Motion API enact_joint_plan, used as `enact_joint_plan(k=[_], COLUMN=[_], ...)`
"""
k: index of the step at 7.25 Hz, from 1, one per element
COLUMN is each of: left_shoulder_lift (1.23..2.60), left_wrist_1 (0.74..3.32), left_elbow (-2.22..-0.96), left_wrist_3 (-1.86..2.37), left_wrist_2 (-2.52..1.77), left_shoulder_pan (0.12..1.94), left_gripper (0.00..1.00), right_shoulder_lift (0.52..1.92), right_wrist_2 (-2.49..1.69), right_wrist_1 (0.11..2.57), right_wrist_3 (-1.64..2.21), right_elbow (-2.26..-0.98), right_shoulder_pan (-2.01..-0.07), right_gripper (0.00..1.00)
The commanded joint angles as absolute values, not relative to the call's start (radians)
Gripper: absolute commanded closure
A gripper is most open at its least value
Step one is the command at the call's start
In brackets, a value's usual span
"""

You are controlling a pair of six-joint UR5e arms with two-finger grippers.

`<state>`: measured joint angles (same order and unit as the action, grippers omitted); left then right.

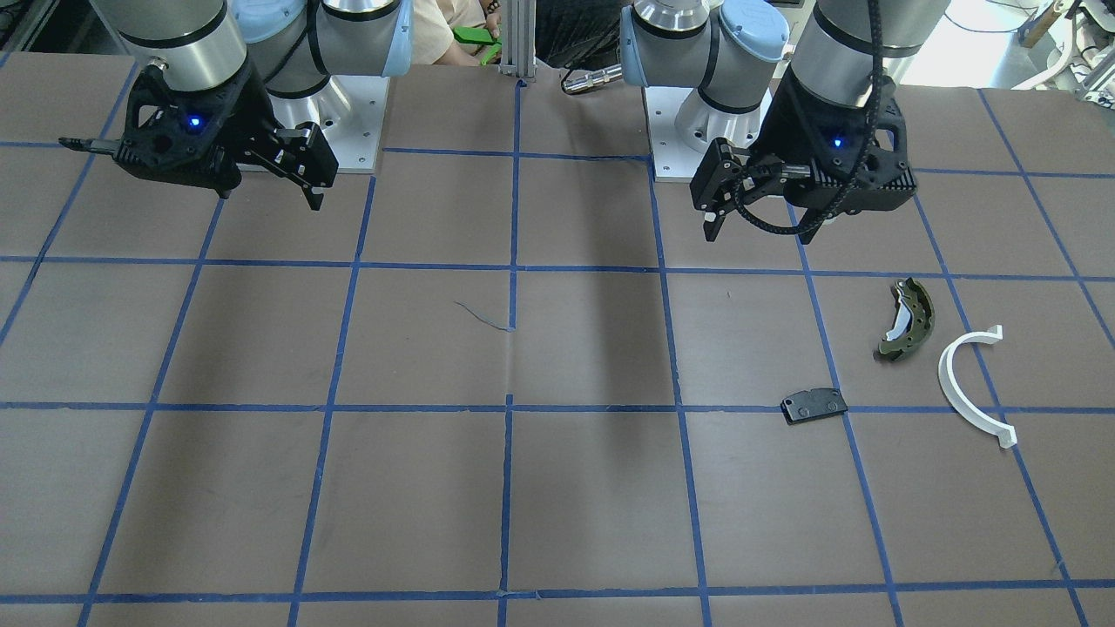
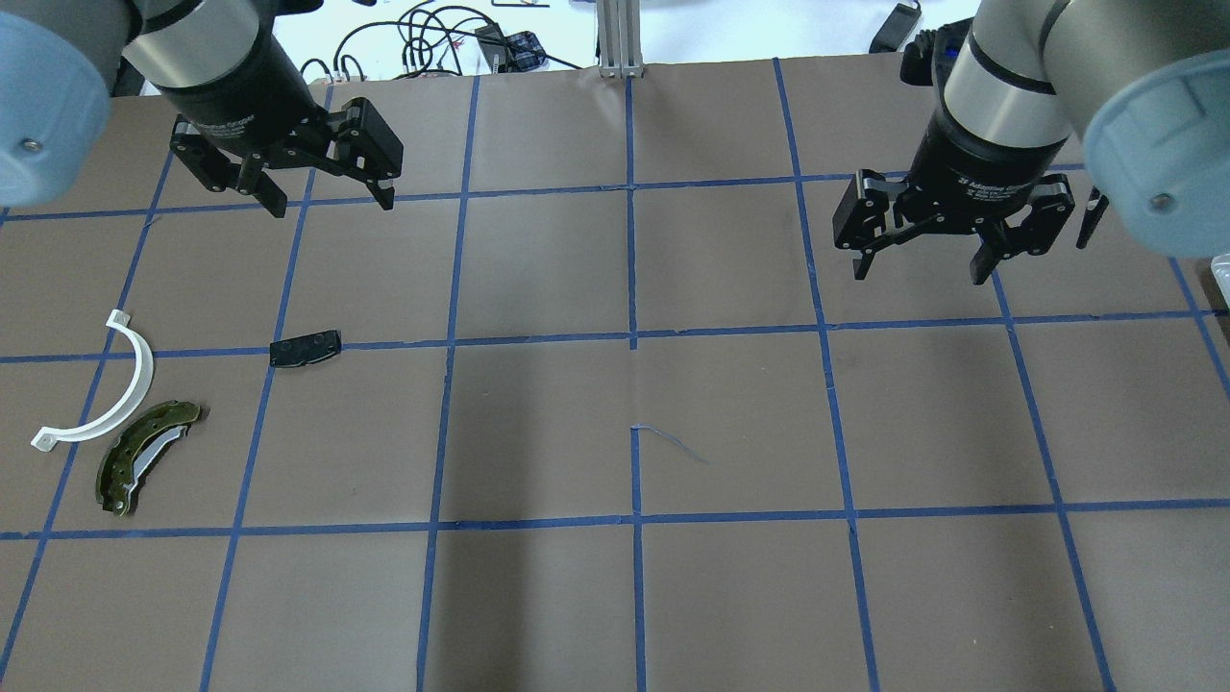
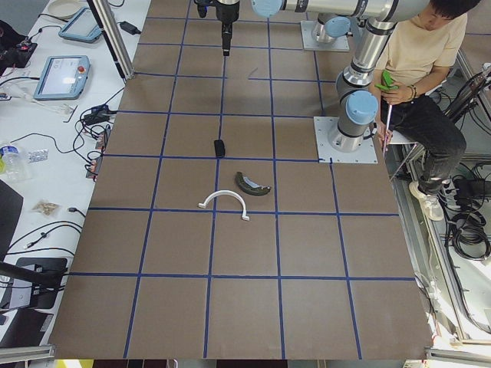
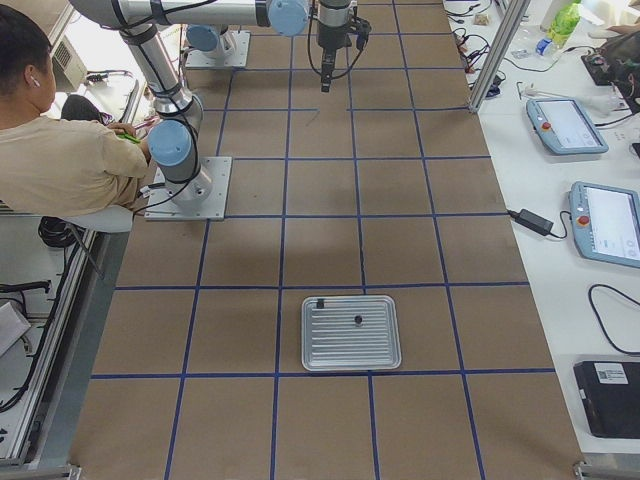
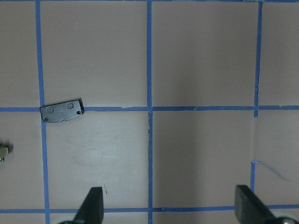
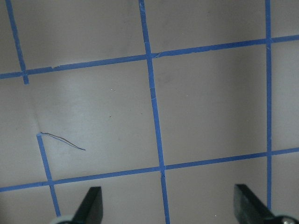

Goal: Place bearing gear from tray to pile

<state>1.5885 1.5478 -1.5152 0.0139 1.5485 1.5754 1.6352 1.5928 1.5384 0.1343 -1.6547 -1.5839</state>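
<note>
The silver ridged tray (image 4: 350, 350) shows whole only in the exterior right view, with a small dark part (image 4: 357, 320) on it that is too small to identify. The pile lies on the robot's left side: an olive brake shoe (image 2: 144, 457), a white half-ring (image 2: 106, 389) and a flat black pad (image 2: 305, 348), which also shows in the left wrist view (image 5: 61, 112). My left gripper (image 2: 333, 204) is open and empty, raised beyond the pad. My right gripper (image 2: 920, 276) is open and empty, over bare table.
The table is brown paper with a blue tape grid (image 2: 631, 336). A second small dark item (image 4: 320, 302) sits at the tray's rim. A seated person (image 3: 422, 54) is beside the arm bases. Tablets and cables (image 4: 565, 125) lie on the side bench.
</note>
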Motion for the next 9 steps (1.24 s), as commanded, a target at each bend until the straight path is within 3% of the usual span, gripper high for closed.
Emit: enact_joint_plan(k=[1, 9], left_shoulder_lift=[1.591, 1.588], left_wrist_1=[1.554, 1.578], left_elbow=[-1.513, -1.514], left_wrist_3=[0.012, -0.051], left_wrist_2=[1.554, 1.574], left_shoulder_pan=[1.575, 1.575], left_gripper=[0.0, 0.0], right_shoulder_lift=[1.629, 1.602], right_wrist_2=[1.594, 1.647], right_wrist_1=[1.545, 1.56], right_wrist_3=[0.127, -0.404], right_elbow=[-1.654, -1.657], right_shoulder_pan=[-1.58, -1.174], right_gripper=[0.0, 0.0])
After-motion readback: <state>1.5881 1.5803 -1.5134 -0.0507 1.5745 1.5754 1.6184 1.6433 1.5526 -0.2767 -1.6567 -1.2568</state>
